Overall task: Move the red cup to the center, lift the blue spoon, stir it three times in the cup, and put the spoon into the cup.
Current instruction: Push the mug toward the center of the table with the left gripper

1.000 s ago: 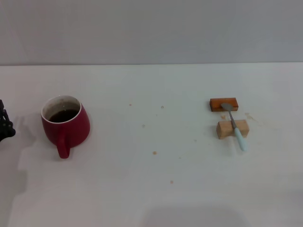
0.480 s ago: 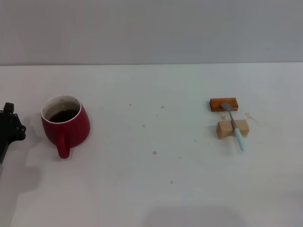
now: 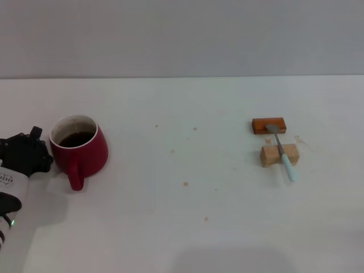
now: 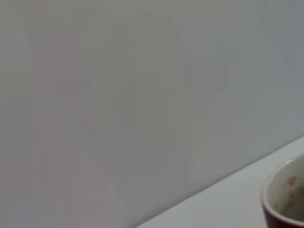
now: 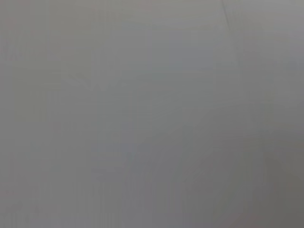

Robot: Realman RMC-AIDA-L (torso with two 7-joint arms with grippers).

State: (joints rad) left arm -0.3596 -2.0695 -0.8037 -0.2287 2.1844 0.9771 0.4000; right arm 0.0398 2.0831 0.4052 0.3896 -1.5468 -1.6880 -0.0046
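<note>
here, at the far left of the head view, the left tool (image 3: 31, 151) sits low over the white table (image 3: 182, 227), just beside the red cup (image 3: 78, 149) on the cup's outer side; its dark body appears to touch or nearly touch the cup wall, and contact cannot be confirmed. whether the left tool is open or closed cannot be told from these views. the white forearm housing behind it runs down to the lower left corner

the red cup stands upright on the left part of the table, well away from the centre. its loop handle points toward the robot, its inner rim is white, and dark liquid is visible inside. the left wrist view shows only a segment of the cup rim (image 4: 285, 199), with brownish specks on the white inside, against a plain grey wall

the middle of the table carries a few small brown specks

on the right part of the table lie two wooden blocks. the orange-brown block (image 3: 259, 125) is the farther one; the tan block (image 3: 270, 154) lies just nearer the robot. the blue spoon (image 3: 282, 152) rests across both: its grey bowl on the orange-brown block, its neck over the tan block, its pale blue handle slanting down to the table surface

the right tool is not in view; the right wrist view shows only a uniform grey surface
</note>
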